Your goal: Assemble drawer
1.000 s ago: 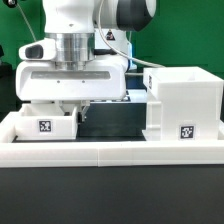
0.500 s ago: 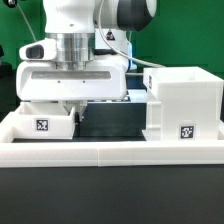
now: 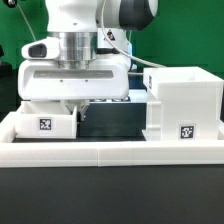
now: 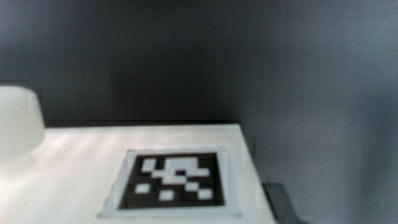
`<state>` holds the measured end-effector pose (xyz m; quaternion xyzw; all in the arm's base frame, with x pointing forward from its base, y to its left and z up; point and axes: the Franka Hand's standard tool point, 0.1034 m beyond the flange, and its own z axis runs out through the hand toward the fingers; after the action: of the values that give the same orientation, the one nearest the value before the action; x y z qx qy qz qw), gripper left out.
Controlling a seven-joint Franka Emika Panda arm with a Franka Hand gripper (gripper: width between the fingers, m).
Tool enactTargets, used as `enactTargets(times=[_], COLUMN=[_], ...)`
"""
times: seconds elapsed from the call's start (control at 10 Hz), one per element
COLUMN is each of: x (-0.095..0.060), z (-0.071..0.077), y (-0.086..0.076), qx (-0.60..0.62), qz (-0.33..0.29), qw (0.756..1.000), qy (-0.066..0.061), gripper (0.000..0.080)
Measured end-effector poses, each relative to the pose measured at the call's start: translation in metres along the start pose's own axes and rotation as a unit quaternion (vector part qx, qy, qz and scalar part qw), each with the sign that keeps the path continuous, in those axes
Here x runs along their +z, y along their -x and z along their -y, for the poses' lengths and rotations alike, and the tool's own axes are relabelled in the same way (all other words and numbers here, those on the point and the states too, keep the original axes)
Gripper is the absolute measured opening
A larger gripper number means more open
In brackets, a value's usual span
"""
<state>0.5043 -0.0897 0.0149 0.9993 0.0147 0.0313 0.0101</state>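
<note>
The tall white drawer housing stands at the exterior view's right, with a square tag low on its front. A small white box tray with a tag sits at the left, just behind the border wall. My gripper hangs straight down at the tray's right end, and one fingertip is hidden inside the tray's end wall, the other shows just right of it. The jaws hold that wall. The wrist view shows a white surface with a tag close up on the dark table. The fingers do not show clearly there.
The long low white border wall runs across the front. A black mat lies between the tray and the housing. Another white piece shows partly behind my hand. A green backdrop is behind.
</note>
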Motion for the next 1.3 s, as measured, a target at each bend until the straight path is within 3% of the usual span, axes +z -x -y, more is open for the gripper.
enactTargets(times=[0.2,0.5,0.7,0.9,1.3], x=[-0.014,-0.012,-0.004,-0.005,-0.008], z=[0.007,0.006,0.01,0.021,0.021], y=[-0.004,-0.003,0.005,0.002,0.002], qx=[0.018,-0.001,-0.094,-0.172,-0.292], qz=[-0.001,0.0,-0.004,0.004,0.007], qw=[1.0,1.0,0.996,0.985,0.956], qy=[-0.008,-0.007,0.0,-0.004,-0.005], gripper=[0.0042,0.0042,0.0042,0.0042,0.0042])
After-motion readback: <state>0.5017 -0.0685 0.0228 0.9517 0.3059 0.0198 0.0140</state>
